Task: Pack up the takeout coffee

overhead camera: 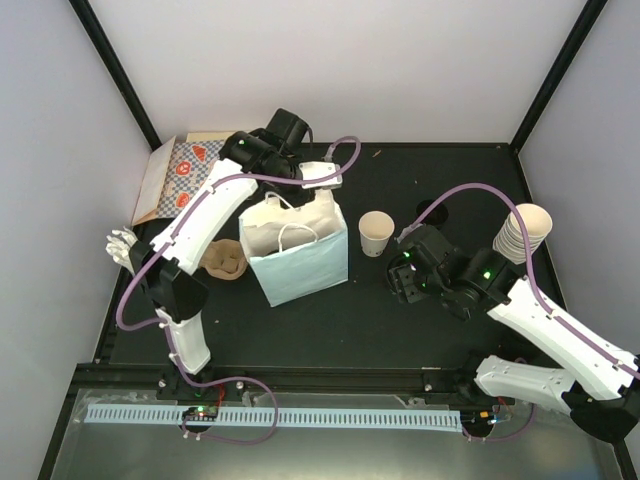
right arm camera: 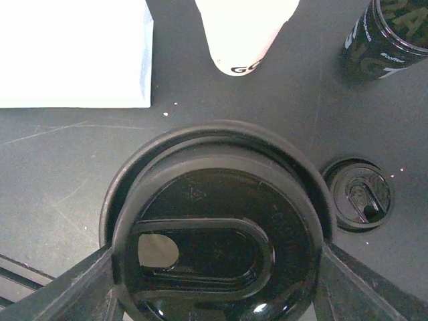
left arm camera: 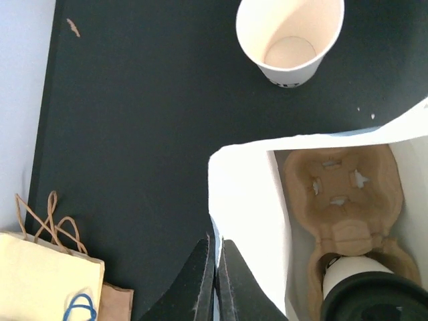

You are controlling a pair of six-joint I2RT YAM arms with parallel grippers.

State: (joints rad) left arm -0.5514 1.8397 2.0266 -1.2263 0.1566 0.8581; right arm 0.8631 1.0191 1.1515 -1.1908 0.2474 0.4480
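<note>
Right wrist camera looks straight down on a coffee cup (right arm camera: 214, 200) with a round black lid. We see the right gripper (right arm camera: 219, 251) pinching it, with one finger pressed on each side of the lid. We cannot tell if this cup stands on the dark table (overhead camera: 400, 330) or hangs just above it. It is out to the right of the light blue bag (overhead camera: 300, 265), not inside it.

A second coffee cup (left arm camera: 368, 294) with a black lid is already in the bag. It sits in a brown cup holder (left arm camera: 341, 194) that lies on the floor of the bag, in the pocket nearest the left wrist camera.

We see the left gripper (left arm camera: 215, 244) pressed together on the top edge of the bag. It pinches the paper on the bag's far side.

A loose black lid (right arm camera: 359, 194) lies flat on the table just beside the held cup. An open cup (overhead camera: 376, 233) stands mouth up between the bag and the right gripper. A black round thing with white letters (right arm camera: 388, 33) stands near that open cup. A stack of cups (overhead camera: 525, 232) stands farther right, close to the right arm. Another brown holder (overhead camera: 222, 262) lies on the table just left of the bag, partly under the left arm.
</note>
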